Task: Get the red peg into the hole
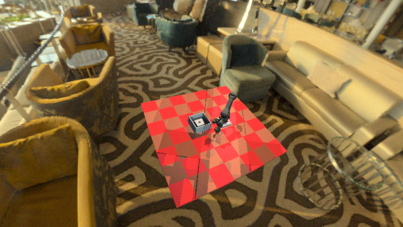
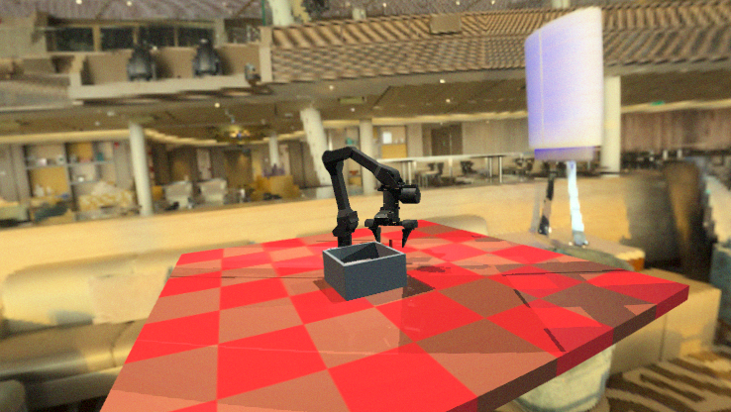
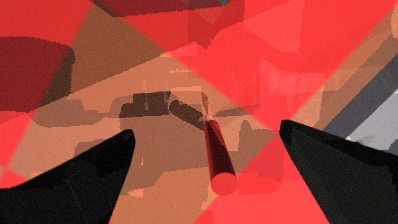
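The red peg stands upright on the table beside the box. I cannot make it out in the top view. My gripper is open, points down and has nothing between its fingers' grip. Its fingertips are above the table, one on each side of the peg in the wrist view, with space on both sides. The blue-grey open box stands next to the gripper. A white plate with a dark hole lies at its bottom; the exterior view does not show the plate.
The arm's pale base is close to the peg and shows at the right of the wrist view. The red and tan checkered table carries the arm and box. Dark shadows lie around the peg.
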`<state>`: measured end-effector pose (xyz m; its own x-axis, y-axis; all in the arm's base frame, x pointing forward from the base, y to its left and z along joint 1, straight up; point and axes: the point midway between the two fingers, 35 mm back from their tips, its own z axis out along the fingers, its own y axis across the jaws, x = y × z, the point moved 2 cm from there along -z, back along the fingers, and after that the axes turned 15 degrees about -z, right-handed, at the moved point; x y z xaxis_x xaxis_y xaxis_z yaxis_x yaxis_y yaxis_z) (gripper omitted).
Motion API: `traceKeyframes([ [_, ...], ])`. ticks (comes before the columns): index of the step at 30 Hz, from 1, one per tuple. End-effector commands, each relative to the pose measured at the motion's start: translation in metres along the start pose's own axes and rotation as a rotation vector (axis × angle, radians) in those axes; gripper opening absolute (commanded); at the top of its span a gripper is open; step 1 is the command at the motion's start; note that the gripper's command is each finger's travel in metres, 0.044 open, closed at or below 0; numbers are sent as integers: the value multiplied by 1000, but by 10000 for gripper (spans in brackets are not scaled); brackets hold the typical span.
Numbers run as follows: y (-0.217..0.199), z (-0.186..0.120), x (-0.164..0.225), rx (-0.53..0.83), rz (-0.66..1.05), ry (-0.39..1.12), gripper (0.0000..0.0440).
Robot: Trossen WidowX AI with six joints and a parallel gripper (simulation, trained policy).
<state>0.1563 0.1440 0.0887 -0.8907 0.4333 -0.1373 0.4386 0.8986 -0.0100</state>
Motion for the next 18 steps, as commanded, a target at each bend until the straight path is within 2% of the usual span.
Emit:
traceKeyframes([
  [1,2,12,4,-4,-6,5,439],
  [5,4,26,7,-5,-26,11,418],
  [11,1,42,12,23,-39,42,265],
  [18,0,48,13,63,-30,65,88],
])
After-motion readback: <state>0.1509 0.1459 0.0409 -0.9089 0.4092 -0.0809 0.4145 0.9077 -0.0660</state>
